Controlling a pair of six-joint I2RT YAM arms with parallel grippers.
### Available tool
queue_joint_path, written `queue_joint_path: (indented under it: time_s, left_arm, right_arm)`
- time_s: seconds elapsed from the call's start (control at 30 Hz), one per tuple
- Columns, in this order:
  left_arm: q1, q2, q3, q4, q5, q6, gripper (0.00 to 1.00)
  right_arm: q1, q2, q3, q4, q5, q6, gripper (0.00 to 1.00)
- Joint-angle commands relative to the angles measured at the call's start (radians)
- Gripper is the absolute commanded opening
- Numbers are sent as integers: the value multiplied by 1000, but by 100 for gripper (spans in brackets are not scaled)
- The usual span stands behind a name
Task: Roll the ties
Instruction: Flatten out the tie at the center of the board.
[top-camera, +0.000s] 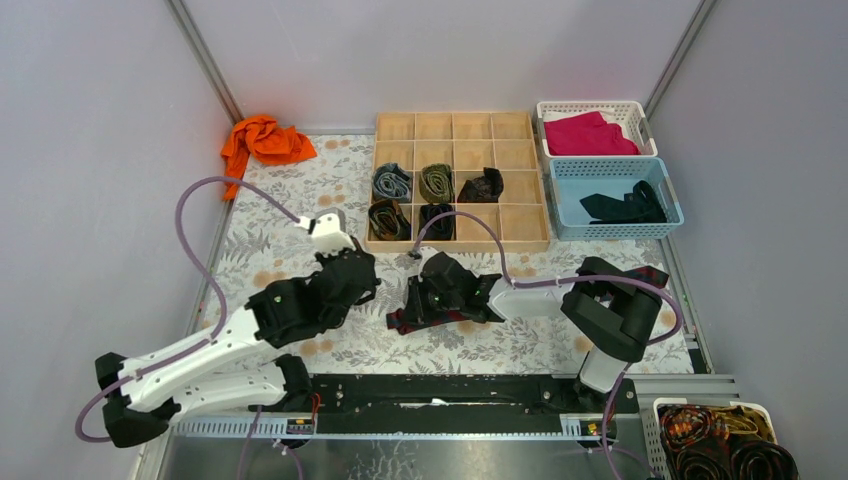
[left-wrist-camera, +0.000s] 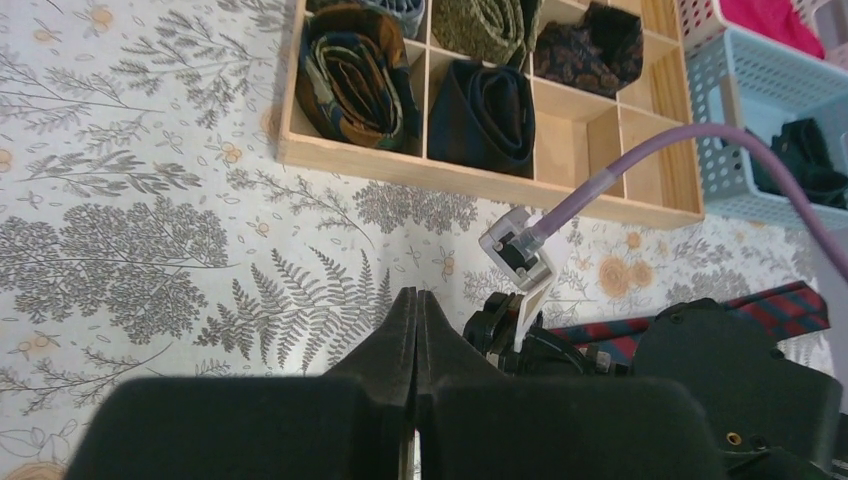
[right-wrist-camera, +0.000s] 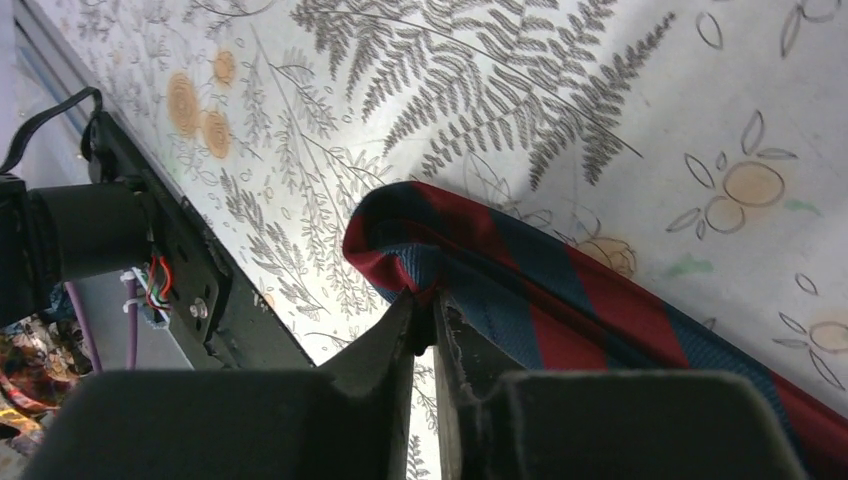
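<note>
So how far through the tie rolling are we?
Done: five ties sit coiled in the wooden tray. In hand: right gripper is pinched on the folded end of the striped tie; left gripper shut, empty. Left: roll that one, plus the black tie in the blue basket.

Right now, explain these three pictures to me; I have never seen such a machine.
Two robot arms are bolted at the near edge of a leaf-patterned table. The wide picture looks down from above and behind them; the other two come from a camera on each wrist. The left arm's fingers are shut and hold nothing. The right arm's fingers pinch a fold of a navy tie with red stripes that lies on the table. Farther back stands a wooden divided tray holding five rolled ties, an orange cloth left of it, a blue basket right of it.
</note>
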Motion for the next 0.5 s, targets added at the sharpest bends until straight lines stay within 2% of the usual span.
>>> queue_joint_path:
  time_s: [0.0,0.1,0.13,0.33,0.47]
  left_arm:
    - [-1,50,-32,103,45,20,0]
    - [13,80,-61,139,79,24,0]
    - [24,87,-74,152,92,26,0]
    - [143,136,-182,268,235,50,0]
    - [180,202,-236,361,305,61,0]
  right_arm:
    - [-6,-38,-7,-66,60,-13,23]
    - [-8,-56,-11,-105,117,-23,34]
    - [-6,-67,-12,-115,132,-29,36]
    - [-6,-100,-15,-168,193,-44,36]
    - [-6,-77,3,-197,203,-60,33]
